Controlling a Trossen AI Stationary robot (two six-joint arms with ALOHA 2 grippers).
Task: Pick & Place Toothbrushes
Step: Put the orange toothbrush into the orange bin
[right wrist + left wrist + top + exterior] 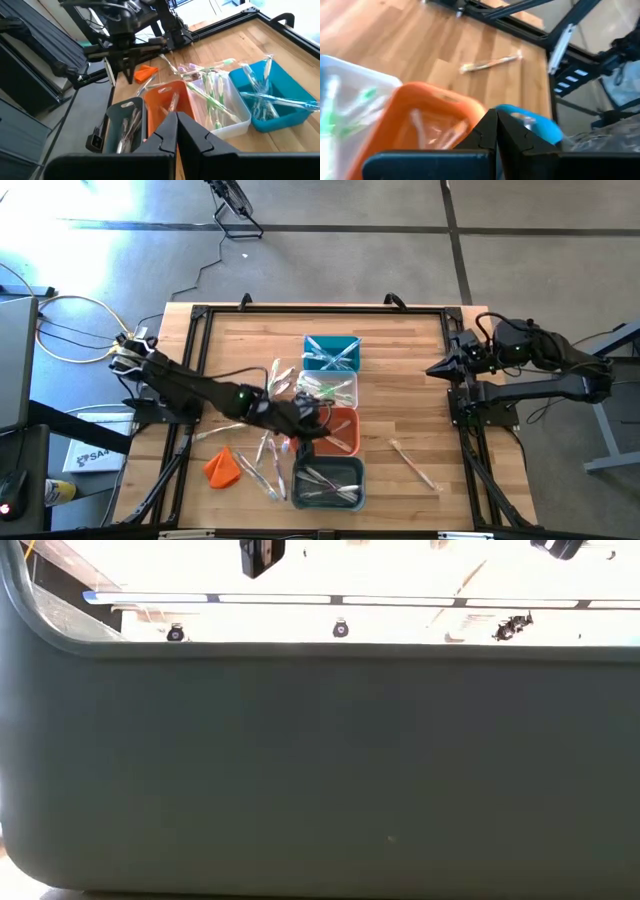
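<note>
**Item: left gripper** [300,423]. Jaws are fully shut, poised over the left rim of the orange bin [343,430] at mid-desk. No brush is pinched between them.

**Item: loose toothbrushes** [266,463]. These lie scattered on the desk [410,340] just left of the grey bin [328,484], toward the desk's grey-bin end. Their long axes mostly slant along the bin row. The left arm is nearer.

**Item: lone toothbrush** [413,463]. It lies diagonally, right of the bins.

**Pose:** the left arm stretches in from the left edge, wrist tipped down.

**Item: right gripper** [432,368]. Shut and empty, it waits at the right edge.
</note>
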